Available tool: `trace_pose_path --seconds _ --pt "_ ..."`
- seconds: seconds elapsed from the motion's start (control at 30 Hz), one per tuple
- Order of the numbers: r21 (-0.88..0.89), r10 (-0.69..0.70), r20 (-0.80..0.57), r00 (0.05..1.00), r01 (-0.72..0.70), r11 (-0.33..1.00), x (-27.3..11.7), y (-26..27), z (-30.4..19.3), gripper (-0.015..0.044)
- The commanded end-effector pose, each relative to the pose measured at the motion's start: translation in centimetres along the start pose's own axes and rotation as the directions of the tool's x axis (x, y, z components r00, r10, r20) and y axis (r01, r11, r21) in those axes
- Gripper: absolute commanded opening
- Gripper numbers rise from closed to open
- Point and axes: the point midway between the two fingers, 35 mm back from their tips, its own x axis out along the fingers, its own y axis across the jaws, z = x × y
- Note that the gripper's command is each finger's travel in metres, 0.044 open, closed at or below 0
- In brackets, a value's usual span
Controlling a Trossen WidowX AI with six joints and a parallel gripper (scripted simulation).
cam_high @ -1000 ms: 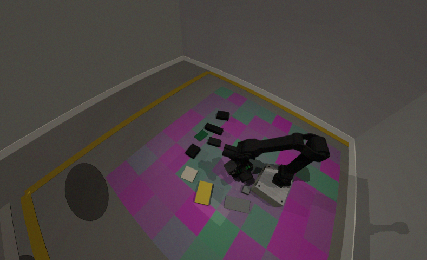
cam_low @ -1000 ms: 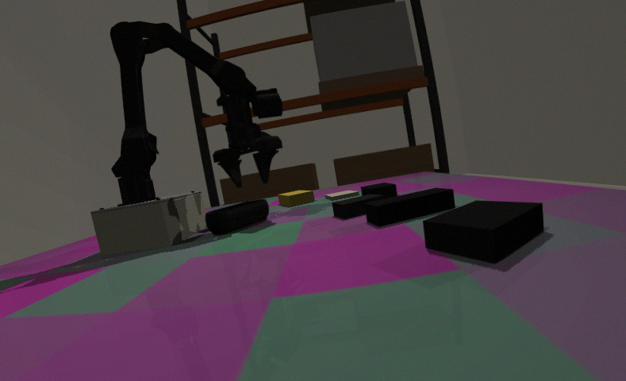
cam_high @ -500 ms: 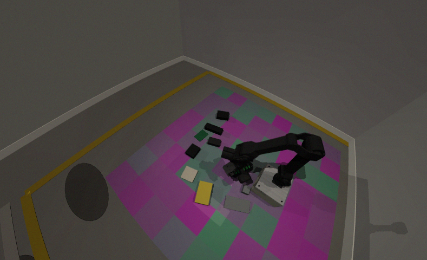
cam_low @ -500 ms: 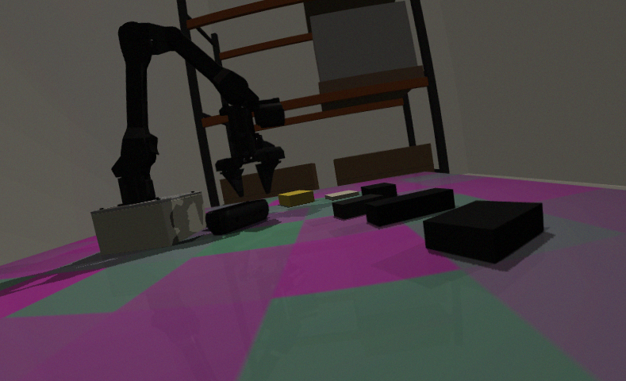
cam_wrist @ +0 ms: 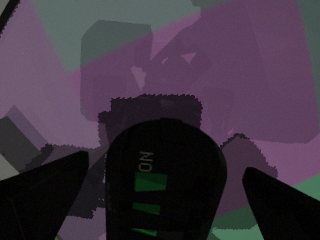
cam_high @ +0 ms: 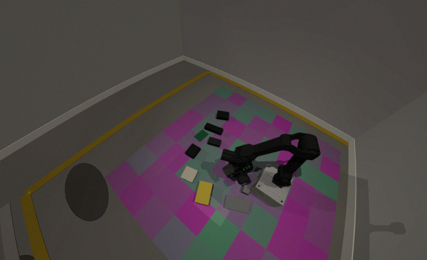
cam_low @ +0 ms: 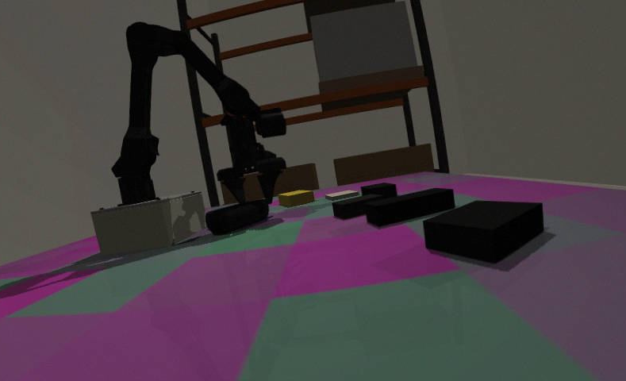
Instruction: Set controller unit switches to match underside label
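Observation:
The dark grey controller unit (cam_high: pixel 247 167) (cam_low: pixel 238 218) (cam_wrist: pixel 192 165) sits on the bench beside the robot's pale base, rocker side up. In the wrist view its rounded end, the letters ON and several green rocker ends show; the other switches are cut off by the lower edge. The rocker positions are too dark to read with certainty. The label on its underside is hidden. My gripper (cam_high: pixel 236 174) (cam_low: pixel 255 202) (cam_wrist: pixel 168 167) is open and empty, low above the unit, with one finger to each side of it in the wrist view. I cannot tell whether the fingers touch it.
A yellow block (cam_high: pixel 204 192) (cam_low: pixel 296 198), a cream plate (cam_high: pixel 189 174) (cam_low: pixel 342 194), a grey plate (cam_high: pixel 237 204) and a small grey block (cam_high: pixel 245 189) lie around. Several black blocks, one large (cam_high: pixel 223 115) (cam_low: pixel 481 231), and a green board (cam_high: pixel 201 135) lie farther out.

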Motion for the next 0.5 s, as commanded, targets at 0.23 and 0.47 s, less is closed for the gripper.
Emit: trace_pose_path --seconds 0.23,0.47 --pt "0.003 0.001 -0.002 1.0 -0.001 1.0 0.58 0.08 -0.12 0.0302" --pt "0.003 0.001 -0.002 1.0 -0.001 1.0 0.58 0.08 -0.12 0.0255"
